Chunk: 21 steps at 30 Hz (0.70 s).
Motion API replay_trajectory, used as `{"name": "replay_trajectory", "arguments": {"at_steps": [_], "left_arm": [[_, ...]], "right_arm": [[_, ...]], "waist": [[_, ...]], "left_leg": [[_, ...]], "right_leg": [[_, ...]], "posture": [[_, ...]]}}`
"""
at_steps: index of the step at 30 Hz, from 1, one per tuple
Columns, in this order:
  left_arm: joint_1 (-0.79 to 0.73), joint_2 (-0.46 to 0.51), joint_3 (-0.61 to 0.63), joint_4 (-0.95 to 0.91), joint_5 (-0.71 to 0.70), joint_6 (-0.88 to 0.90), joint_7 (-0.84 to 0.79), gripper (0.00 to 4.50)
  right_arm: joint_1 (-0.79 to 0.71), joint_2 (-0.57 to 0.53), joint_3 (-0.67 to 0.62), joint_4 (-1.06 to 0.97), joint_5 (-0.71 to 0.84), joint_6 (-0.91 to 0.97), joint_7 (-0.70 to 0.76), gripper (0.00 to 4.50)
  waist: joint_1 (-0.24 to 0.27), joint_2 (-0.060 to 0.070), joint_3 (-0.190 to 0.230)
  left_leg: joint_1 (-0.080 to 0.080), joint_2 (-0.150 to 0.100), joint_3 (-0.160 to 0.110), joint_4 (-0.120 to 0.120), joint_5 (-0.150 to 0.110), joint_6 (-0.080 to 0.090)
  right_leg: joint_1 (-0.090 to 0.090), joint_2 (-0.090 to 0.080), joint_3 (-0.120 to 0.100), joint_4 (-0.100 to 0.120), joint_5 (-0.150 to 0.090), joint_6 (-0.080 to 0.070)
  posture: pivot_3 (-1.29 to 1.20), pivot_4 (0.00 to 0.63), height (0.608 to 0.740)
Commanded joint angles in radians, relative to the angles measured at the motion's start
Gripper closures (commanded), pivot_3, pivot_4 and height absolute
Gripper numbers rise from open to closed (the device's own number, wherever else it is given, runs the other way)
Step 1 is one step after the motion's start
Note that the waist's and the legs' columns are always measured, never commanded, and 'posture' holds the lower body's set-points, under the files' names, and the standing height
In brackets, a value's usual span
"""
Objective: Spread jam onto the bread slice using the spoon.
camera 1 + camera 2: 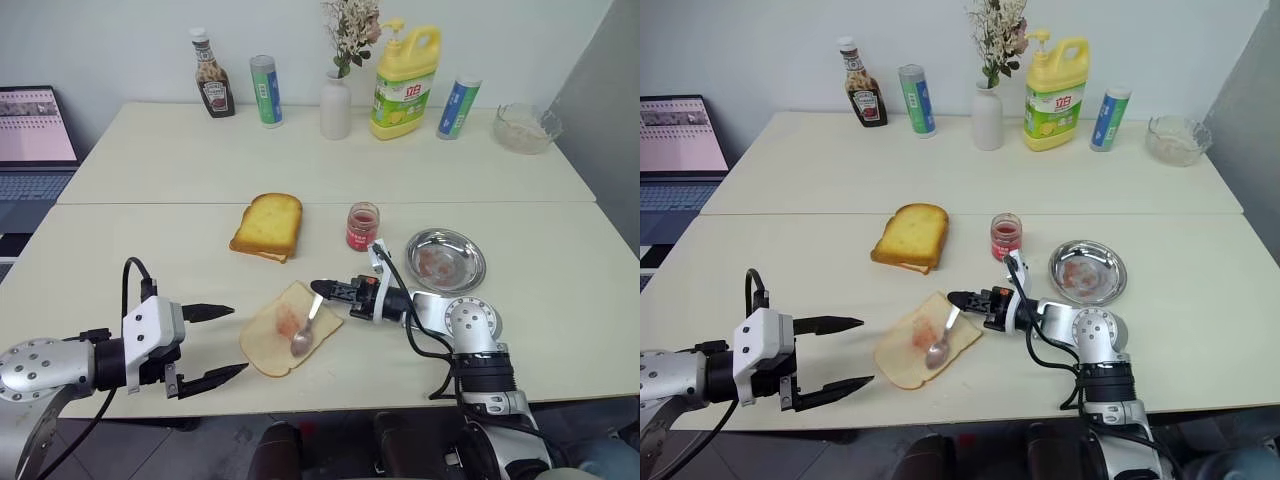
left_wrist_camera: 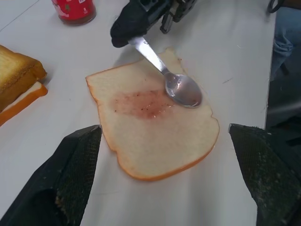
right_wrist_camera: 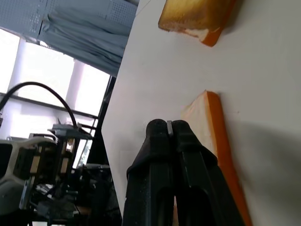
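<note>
Pale bread slice point(image 1: 287, 330) with a pinkish smear lies on the table's point(image 1: 560, 330) near edge under the spoon point(image 1: 308, 328), whose handle the right gripper point(image 1: 321, 289) clamps, jam point(image 1: 362, 226) with its unreadable red label just beyond, left gripper point(image 1: 222, 343) spread wide nearby, empty.

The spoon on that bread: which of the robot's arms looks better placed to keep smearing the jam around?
The right. Its right gripper is shut on the spoon handle, bowl resting on the bread slice beside the red smear. The left gripper is open, empty, off the slice's edge.
</note>
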Motion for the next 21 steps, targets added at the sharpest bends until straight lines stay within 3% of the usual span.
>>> {"name": "replay_trajectory", "arguments": {"at_steps": [1, 12, 21], "left_arm": [[-0.003, 0.001, 0.0, -0.019, 0.008, -0.014, 0.003, 0.0], [0.019, -0.003, -0.007, -0.011, 0.039, -0.048, -0.004, 0.0], [0.025, -0.01, -0.01, -0.012, 0.04, -0.056, 0.001, 0.0]], "right_arm": [[-0.008, 0.019, 0.0, -0.021, -0.03, -0.073, -0.002, 4.48], [-0.118, 0.118, -0.076, 0.148, -0.111, -0.292, -0.083, 4.48], [-0.062, -0.021, -0.058, -0.004, 0.055, -0.002, 0.039, 4.48]], "waist": [[0.0, 0.0, 0.0], [-0.001, 0.0, 0.0], [0.001, 0.0, 0.0]], "left_leg": [[0.0, 0.0, 0.0, 0.0, 0.0, 0.0], [0.0, 0.0, 0.0, 0.0, 0.0, 0.0], [-0.001, 0.0, 0.0, 0.0, 0.0, 0.0]], "right_leg": [[0.0, 0.0, 0.0, 0.0, 0.0, 0.0], [0.0, 0.0, 0.0, 0.0, 0.0, 0.0], [0.0, -0.001, 0.0, 0.0, 0.0, 0.0]], "posture": [[0.0, 0.15, 0.74], [0.0, 0.15, 0.74], [0.0, 0.15, 0.74]]}}
